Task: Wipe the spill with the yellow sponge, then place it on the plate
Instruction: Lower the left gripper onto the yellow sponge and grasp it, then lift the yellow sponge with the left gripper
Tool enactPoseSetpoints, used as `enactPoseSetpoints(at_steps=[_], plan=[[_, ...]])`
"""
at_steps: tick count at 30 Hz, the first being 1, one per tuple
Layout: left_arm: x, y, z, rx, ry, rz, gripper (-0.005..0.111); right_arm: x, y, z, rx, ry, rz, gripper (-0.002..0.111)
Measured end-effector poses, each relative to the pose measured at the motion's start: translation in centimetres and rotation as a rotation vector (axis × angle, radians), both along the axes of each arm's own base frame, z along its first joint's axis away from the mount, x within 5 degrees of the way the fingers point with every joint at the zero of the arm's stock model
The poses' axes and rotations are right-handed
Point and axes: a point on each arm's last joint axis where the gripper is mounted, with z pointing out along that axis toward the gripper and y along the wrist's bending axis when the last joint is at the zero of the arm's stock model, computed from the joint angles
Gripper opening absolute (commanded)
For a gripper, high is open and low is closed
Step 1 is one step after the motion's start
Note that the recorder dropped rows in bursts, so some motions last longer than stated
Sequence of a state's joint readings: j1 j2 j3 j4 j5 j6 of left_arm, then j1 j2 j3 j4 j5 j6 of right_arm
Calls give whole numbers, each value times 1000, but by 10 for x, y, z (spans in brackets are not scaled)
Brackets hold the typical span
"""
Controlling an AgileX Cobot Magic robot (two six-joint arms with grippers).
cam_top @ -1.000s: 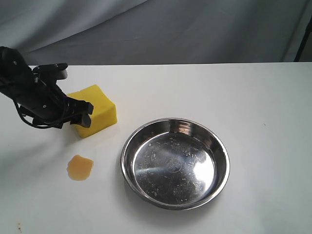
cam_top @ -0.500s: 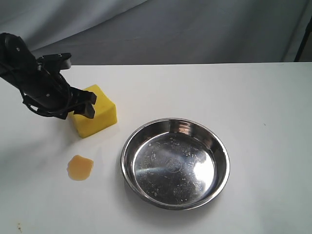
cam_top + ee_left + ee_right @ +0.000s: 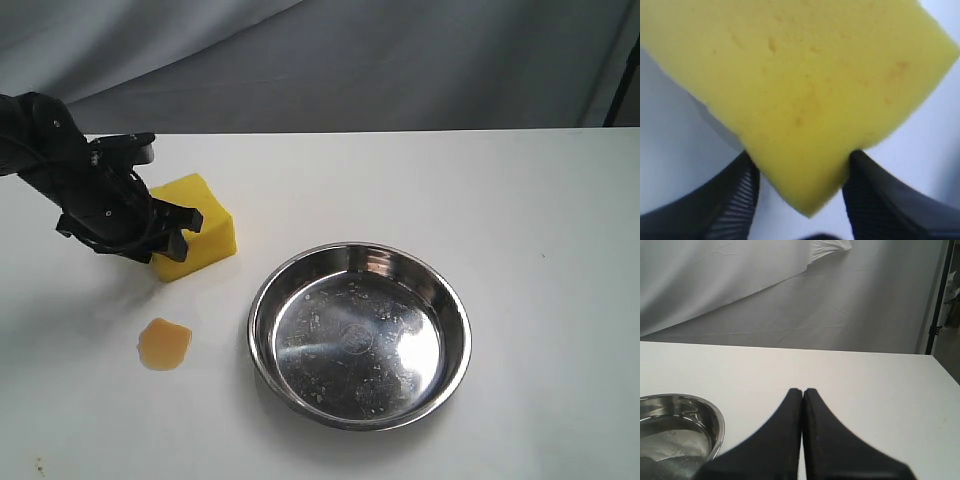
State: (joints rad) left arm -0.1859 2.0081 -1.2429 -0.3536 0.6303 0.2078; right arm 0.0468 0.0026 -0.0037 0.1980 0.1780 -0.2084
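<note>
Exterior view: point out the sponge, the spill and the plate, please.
sponge [image 3: 215, 235], exterior view, on its bare yellow side face.
spill [image 3: 164, 343], exterior view, at the middle of the puddle.
plate [image 3: 258, 325], exterior view, on the left rim.

Exterior camera high, angled down over the white table [image 3: 540, 200], left wrist camera tight on the yellow sponge [image 3: 800, 90], right wrist camera low, level, sharing the plate [image 3: 675, 435] with exterior view.
</note>
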Motion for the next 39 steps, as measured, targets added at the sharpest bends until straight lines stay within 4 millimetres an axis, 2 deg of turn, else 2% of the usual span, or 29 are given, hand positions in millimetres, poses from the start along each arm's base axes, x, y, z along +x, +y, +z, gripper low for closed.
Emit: enactPoseSetpoints(at_steps=[9,23,32,39], plan=[[0,0,-1,-1,4,1,0,0,1,0,47,2,4,0],[-3,-2,2,-8,63,-21,0,0,1,0,56,3,5,0],[2,-3,30,19,159,-109,0,0,1,0,56,3,5,0],[-1,1,54,57,211,-76,0,0,1,0,61,3,5,0]])
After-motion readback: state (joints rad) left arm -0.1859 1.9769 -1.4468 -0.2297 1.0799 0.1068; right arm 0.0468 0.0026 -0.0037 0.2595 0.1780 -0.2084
